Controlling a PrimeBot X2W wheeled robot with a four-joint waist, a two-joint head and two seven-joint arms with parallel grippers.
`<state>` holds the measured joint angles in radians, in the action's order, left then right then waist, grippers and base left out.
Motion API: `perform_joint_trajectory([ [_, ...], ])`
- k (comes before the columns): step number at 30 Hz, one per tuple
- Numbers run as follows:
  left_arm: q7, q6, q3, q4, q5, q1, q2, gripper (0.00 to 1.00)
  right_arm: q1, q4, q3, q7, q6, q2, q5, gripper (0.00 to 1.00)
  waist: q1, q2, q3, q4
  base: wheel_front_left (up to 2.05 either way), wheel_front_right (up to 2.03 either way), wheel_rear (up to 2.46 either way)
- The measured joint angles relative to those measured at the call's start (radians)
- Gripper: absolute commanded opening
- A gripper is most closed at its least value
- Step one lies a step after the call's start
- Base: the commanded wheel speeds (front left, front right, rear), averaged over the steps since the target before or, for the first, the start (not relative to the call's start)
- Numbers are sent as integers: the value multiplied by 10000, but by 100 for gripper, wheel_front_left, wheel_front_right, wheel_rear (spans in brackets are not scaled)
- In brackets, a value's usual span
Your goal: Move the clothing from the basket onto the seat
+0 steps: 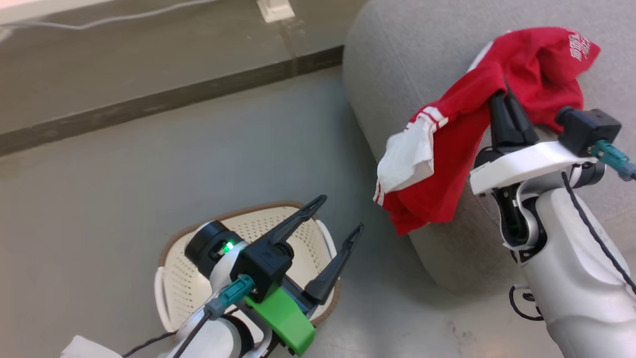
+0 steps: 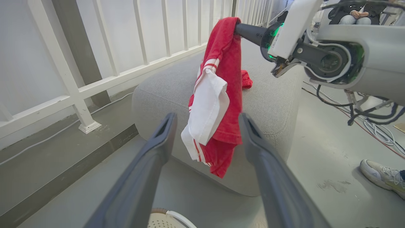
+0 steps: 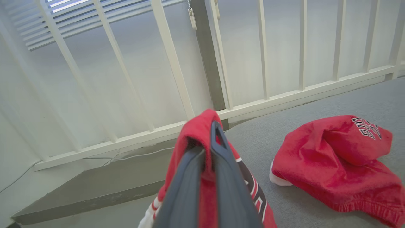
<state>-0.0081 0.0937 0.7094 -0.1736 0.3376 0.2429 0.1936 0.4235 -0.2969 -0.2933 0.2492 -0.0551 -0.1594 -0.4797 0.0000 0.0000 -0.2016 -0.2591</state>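
- Now the right gripper (image 3: 209,141) is pinched tight on a red garment (image 1: 447,149). Both dark fingers squeeze one fold near its top.
- It holds the fold up high, so the rest of the cloth hangs down loose and does not drag.
- The red garment hangs over the round front edge of the seat (image 1: 397,59). Its white lining and striped hem dangle down beside the seat's side, above the floor (image 1: 198,149).
- A second red garment (image 3: 332,164) lies in a soft heap on top of the seat, further in from that edge. It has letters printed on it. I cannot tell if the two red pieces touch.
- The left gripper (image 1: 341,214) is spread wide and holds nothing.
- It hangs over the basket (image 1: 184,283), which sits on the floor near the seat's front side. I think it waits there so it is out of the way of the other arm.
- The part of the basket that shows is bare cream plastic with little holes. The left arm hides the rest, so I cannot say what is under it.
- I think the job is nearly done, with one piece on the seat and one in the air at its edge.
- The held piece should go further in over the seat before the fingers let go. So much of it hangs off the edge that it could slide down to the floor.
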Motion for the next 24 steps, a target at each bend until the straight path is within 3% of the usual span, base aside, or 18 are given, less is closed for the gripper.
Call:
perform_joint_trajectory([
  [15, 414, 31, 58, -305, -351, 479, 201, 100, 395, 614, 1407, 10, -54, 230, -25, 0, 0, 0, -1078, -1149, 0, 0, 0],
  [24, 606, 111, 330, -362, -359, 926, 205, 100, 2717, 587, 2282, 13, 151, -702, 247, 0, 0, 0, -1833, -1452, 0, 0, 0],
])
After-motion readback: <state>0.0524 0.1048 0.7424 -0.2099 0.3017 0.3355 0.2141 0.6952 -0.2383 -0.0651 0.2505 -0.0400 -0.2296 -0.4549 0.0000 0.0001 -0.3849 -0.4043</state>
